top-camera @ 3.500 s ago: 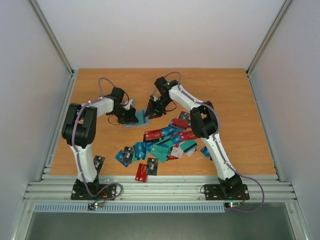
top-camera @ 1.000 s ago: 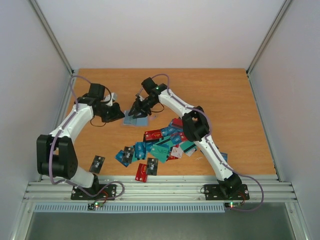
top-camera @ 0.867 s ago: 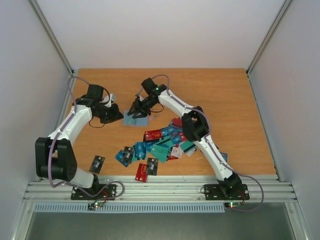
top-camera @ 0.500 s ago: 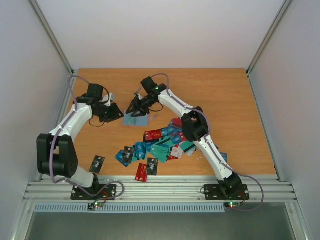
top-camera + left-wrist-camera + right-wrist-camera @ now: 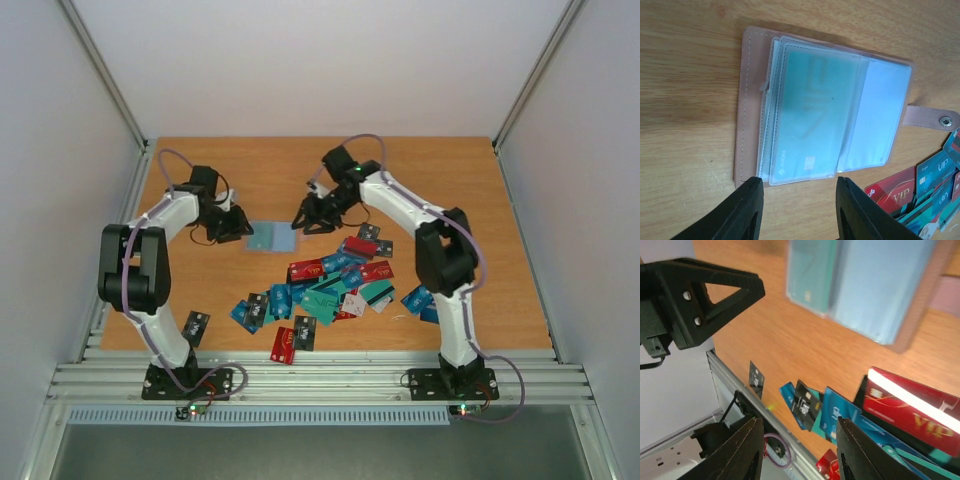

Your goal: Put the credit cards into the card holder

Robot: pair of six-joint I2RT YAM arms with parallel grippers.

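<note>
The card holder lies open and flat on the table, its clear sleeves facing up. In the left wrist view a teal card sits inside the top sleeve, framed by the tan cover and the snap tab. My left gripper stands open just left of the holder, with nothing between its fingers. My right gripper is open and empty to the holder's right, above the table. The loose credit cards lie in a pile nearer the front, among them a red VIP card.
One black card lies apart near the front left edge. Metal rails run along the table's front. White walls close in both sides and the back. Bare wood shows at the back right.
My left gripper's jaws have opened wider and it stays beside the holder. My right gripper has pulled back to the right, off the holder. The holder now lies free.
</note>
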